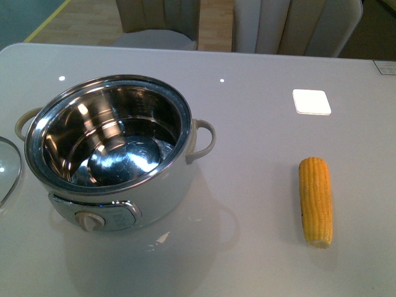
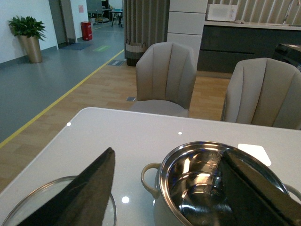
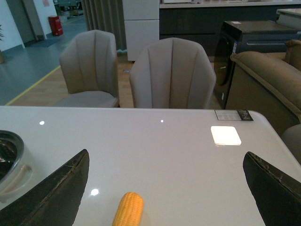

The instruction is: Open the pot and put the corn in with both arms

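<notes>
Right wrist view has your right fingers (image 3: 51, 197) spread wide with the corn (image 3: 128, 209) lying on the tabletop (image 3: 164, 155) ahead between them, right of the lidless pot (image 1: 170, 182), so descend squarely and pinch it mid-length across its width; left fingers (image 2: 87, 188) hang spread too.

The left black boxy gripper (image 2: 168, 151) has its two dark, wedge-shaped fingers (image 2: 89, 188) spread wide apart, each tapering to a narrow tip. The right black boxy gripper (image 3: 165, 154) is spread just as wide, its dark fingers (image 3: 61, 193) scuffed pale along the edges.
</notes>
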Robot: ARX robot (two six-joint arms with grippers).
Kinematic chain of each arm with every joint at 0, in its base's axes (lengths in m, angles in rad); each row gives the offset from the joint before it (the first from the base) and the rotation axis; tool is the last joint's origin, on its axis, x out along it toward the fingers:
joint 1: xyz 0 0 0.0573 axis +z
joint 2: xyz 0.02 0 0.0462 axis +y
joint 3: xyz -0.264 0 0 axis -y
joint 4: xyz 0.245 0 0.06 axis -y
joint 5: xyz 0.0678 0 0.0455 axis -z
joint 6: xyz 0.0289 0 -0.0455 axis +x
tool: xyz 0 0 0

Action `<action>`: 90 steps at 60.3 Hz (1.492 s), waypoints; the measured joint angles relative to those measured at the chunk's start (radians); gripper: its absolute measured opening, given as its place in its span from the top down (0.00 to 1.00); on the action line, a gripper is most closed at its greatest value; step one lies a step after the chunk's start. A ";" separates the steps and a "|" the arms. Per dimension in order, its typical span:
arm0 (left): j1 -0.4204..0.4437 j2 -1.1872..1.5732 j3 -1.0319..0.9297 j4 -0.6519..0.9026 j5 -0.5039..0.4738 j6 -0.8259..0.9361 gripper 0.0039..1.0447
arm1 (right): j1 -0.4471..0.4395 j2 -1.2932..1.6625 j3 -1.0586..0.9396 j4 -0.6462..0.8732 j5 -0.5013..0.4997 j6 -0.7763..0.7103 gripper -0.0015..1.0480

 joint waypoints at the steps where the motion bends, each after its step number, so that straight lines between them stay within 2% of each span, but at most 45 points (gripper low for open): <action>1: 0.000 0.000 0.000 0.000 0.000 0.000 0.16 | 0.000 0.000 0.000 0.000 0.000 0.000 0.08; 5: 0.000 0.000 0.000 0.000 0.000 0.000 0.05 | 0.000 0.000 0.000 0.000 0.000 0.000 0.08; 17: 0.000 0.000 0.000 0.000 0.000 0.002 0.06 | -0.006 0.013 0.006 -0.019 -0.024 -0.003 0.08; 18: 0.000 0.000 0.000 0.000 -0.001 0.002 0.06 | -0.031 0.062 0.050 -0.131 -0.118 -0.020 0.08; 22: 0.000 0.000 0.000 0.000 0.003 0.002 0.06 | -0.084 0.290 0.188 -0.436 -0.294 -0.051 0.08; 26: 0.000 0.000 0.000 0.000 0.000 0.002 0.06 | -0.100 0.435 0.240 -0.589 -0.373 -0.053 0.08; 28: 0.000 0.000 0.000 0.000 0.001 0.002 0.06 | -0.102 0.485 0.244 -0.604 -0.381 -0.053 0.08; 32: 0.000 0.000 0.000 0.000 -0.001 0.002 0.06 | -0.102 0.569 0.247 -0.574 -0.351 -0.053 0.08; 40: 0.000 0.000 0.000 0.000 0.000 0.002 0.06 | -0.048 0.743 0.257 -0.398 -0.291 -0.043 0.08; 44: 0.000 0.000 0.000 0.000 0.000 0.002 0.06 | -0.002 0.885 0.256 -0.242 -0.211 -0.043 0.08; 48: 0.000 0.000 0.000 0.000 0.000 0.002 0.06 | 0.037 1.065 0.278 -0.115 -0.183 -0.024 0.08; 54: 0.000 0.000 0.000 0.000 0.000 0.002 0.06 | 0.112 1.408 0.394 0.146 -0.063 0.013 0.08; 57: 0.000 0.000 0.000 0.000 0.000 0.002 0.06 | 0.135 1.529 0.451 0.208 -0.019 0.035 0.08; 73: 0.000 0.000 0.000 0.000 0.000 0.002 0.06 | 0.178 1.925 0.645 0.268 0.040 0.187 0.08; 90: 0.000 0.000 0.000 0.000 0.000 0.002 0.06 | 0.178 2.119 0.774 0.269 0.051 0.290 0.08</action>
